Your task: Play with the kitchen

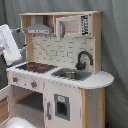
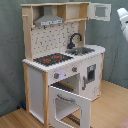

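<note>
The kitchen (image 1: 60, 75) is a tall white and light-wood toy unit seen in both exterior views, kitchen (image 2: 60, 60). It has a black-red stovetop (image 1: 36, 66), a black faucet (image 1: 82, 59) over a sink (image 1: 70, 75), a grey hood (image 1: 39, 29) and knobs (image 1: 34, 84). In the second exterior view the oven door (image 2: 70, 105) stands open to the side. My gripper (image 1: 19, 50) hovers at the first exterior view's left, just outside the kitchen's side post and a little above stovetop height. My white arm (image 2: 123, 20) shows at the second exterior view's upper right.
An upper cabinet door (image 2: 101, 11) with a clear pane stands swung open at the top. A grey curtain (image 1: 115, 50) hangs behind the kitchen. The floor (image 2: 112, 107) is light wood. A rounded counter end (image 1: 102, 79) sticks out beside the sink.
</note>
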{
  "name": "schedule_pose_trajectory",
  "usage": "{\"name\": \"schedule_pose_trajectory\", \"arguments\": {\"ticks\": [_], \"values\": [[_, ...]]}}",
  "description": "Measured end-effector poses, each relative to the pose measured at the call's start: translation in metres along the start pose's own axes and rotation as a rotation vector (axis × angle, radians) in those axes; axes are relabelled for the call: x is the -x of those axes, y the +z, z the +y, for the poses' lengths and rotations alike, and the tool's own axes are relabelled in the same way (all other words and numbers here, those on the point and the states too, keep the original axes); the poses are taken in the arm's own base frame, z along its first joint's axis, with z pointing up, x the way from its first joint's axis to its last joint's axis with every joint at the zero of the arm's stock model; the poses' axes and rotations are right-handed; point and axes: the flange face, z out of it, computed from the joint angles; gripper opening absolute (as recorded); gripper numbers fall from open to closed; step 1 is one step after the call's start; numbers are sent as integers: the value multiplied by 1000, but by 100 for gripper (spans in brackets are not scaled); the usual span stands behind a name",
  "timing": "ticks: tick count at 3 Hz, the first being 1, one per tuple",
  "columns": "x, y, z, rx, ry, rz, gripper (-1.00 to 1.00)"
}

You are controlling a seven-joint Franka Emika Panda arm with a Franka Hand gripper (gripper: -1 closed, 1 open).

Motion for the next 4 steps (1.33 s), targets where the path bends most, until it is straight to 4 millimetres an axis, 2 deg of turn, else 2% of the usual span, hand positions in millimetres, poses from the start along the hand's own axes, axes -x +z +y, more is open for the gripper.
{"name": "schedule_pose_trajectory", "arguments": {"ticks": [2,4], "values": [[16,8,5,41,81,-92,100],[44,24,20,88,184,-208,100]]}}
